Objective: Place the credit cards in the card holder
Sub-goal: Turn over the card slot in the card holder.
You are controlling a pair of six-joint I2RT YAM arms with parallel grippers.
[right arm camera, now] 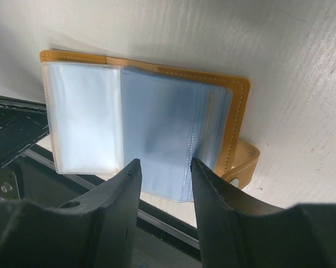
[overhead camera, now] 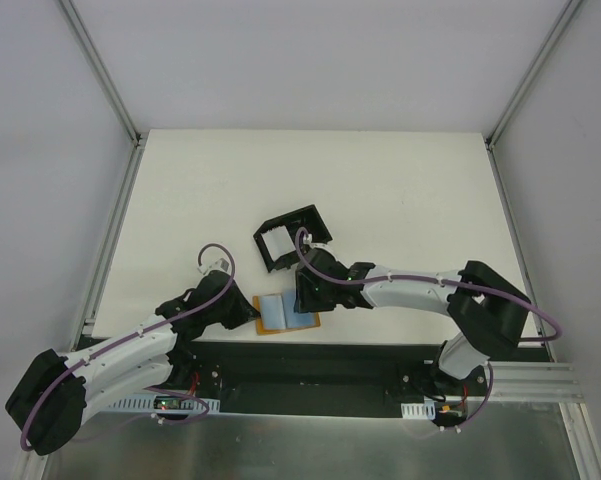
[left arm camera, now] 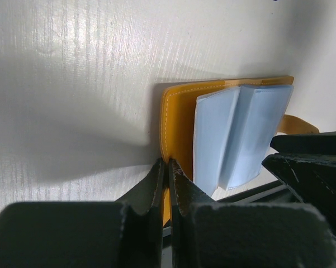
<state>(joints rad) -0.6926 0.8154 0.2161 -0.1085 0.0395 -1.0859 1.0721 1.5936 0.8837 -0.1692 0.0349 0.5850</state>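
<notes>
A tan-orange folding wallet (overhead camera: 285,313) lies open near the table's front edge, its clear pale-blue sleeves (right arm camera: 156,134) fanned upward. My left gripper (left arm camera: 168,165) is shut on the wallet's left cover edge (left arm camera: 176,120); orange shows between the fingers. My right gripper (right arm camera: 165,163) hangs open just over the sleeves' near edge, nothing between its fingers. In the top view the left gripper (overhead camera: 248,312) is at the wallet's left and the right gripper (overhead camera: 302,298) at its right. The black card holder (overhead camera: 292,238) with a white insert stands just behind. No credit cards show; any are hidden in the sleeves.
The wallet's strap tab (right arm camera: 243,164) sticks out on its right side. A black base rail (overhead camera: 320,365) runs along the table's front edge right below the wallet. White table (overhead camera: 400,190) stretches behind the card holder, framed by metal posts.
</notes>
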